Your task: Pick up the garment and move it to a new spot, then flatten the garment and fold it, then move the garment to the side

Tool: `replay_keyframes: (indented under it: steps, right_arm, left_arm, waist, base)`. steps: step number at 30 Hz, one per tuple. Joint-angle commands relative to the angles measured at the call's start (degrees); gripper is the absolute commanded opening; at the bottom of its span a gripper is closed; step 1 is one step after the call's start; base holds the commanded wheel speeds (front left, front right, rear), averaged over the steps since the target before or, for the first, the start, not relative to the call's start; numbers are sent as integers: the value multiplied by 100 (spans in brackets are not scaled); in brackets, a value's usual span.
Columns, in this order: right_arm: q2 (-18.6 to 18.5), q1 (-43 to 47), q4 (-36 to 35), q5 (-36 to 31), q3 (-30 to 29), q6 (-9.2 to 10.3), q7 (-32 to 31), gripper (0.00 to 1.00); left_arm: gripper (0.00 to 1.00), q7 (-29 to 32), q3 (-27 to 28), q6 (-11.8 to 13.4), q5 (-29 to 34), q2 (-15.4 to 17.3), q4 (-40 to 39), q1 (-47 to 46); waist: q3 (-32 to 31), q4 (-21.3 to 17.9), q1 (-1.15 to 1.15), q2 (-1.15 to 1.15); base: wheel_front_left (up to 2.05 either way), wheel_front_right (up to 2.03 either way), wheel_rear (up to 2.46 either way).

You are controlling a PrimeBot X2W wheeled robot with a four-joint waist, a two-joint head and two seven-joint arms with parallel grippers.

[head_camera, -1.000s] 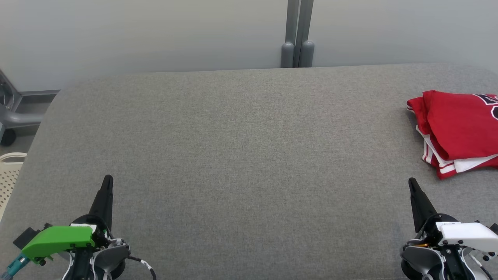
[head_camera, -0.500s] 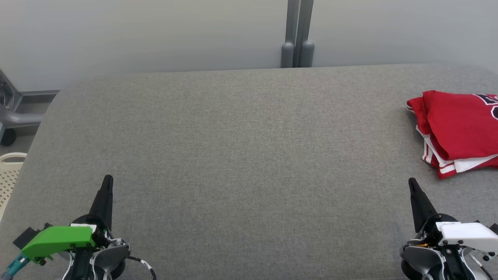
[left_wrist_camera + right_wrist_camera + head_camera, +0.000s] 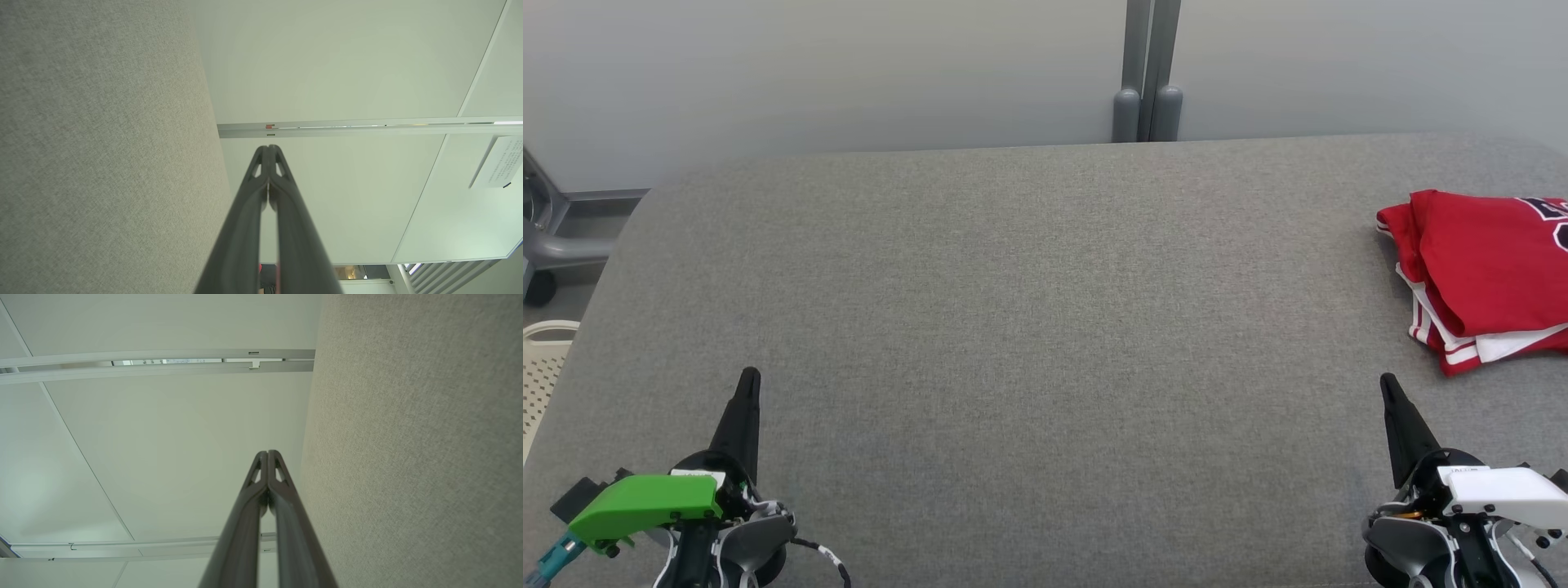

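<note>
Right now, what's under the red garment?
The garment lies folded on the grey table; white-striped layers peek out beneath its red top layer. Whether anything else sits under it is covered, and its right part runs out of frame.

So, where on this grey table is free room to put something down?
The grey table is bare across its whole middle, from the left hand to the right hand and back to the far edge by the post. The one crowded part is the right edge, where the folded red garment lies.
</note>
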State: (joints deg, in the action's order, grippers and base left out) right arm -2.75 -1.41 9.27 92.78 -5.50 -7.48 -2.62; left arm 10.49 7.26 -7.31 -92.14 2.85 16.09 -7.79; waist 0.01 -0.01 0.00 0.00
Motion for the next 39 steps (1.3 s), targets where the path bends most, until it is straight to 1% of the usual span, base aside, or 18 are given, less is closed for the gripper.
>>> replay_keyframes:
  steps: [1, 39]
  right_arm:
    - [-24, -32, -22, 32, -15, -2, -13, 0]
    - [-24, -32, -22, 32, -15, -2, -13, 0]
  left_arm:
    - [0, -3, 10, -33, 12, 2, -19, -93]
    - [0, -5, 10, -33, 11, 3, -20, -92]
  waist:
    - [0, 0, 0, 0]
    - [0, 0, 0, 0]
  base:
    - [0, 0, 0]
    - [0, 0, 0]
